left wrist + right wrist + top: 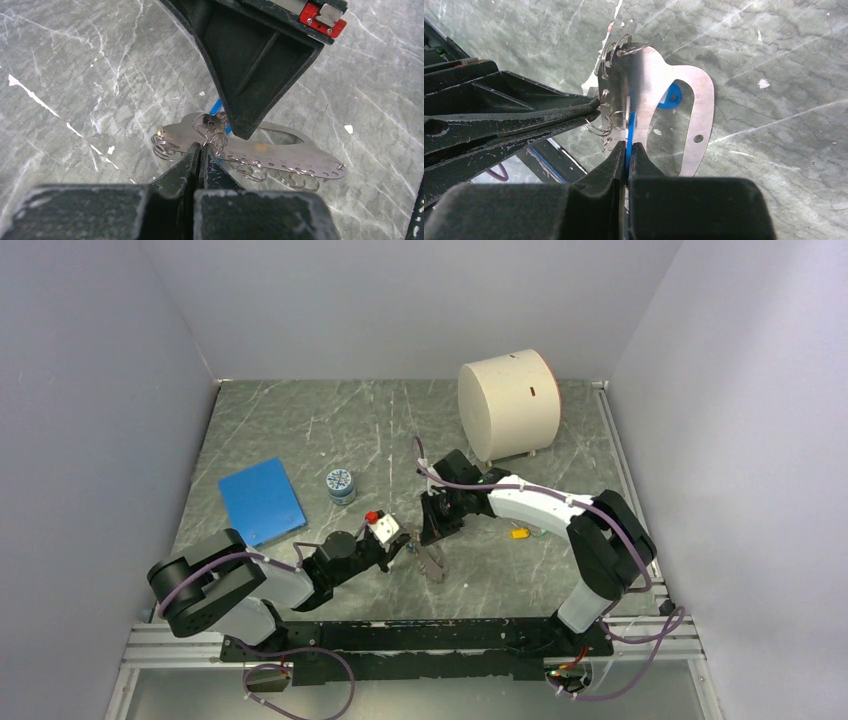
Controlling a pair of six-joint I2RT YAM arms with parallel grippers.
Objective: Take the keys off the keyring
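Observation:
The keyring (433, 562) is a flat silver metal loop with a row of small holes and several small wire split rings (295, 177). It is held off the table between both grippers. My left gripper (201, 147) is shut on the keyring's edge at one split ring; it also shows in the top view (408, 545). My right gripper (627, 145) is shut on the blue key (630, 125), which still hangs on the keyring (704, 100). A strip of the blue key (216, 106) shows beside the right fingers (250, 75). A yellow key (520, 533) lies loose on the table. A green key shows beside it.
A small round blue-patterned jar (341, 484) and a flat blue pad (261, 502) lie to the left. A large cream cylinder (510, 405) stands at the back right. Small white scraps (348, 129) dot the grey marbled table (300, 430).

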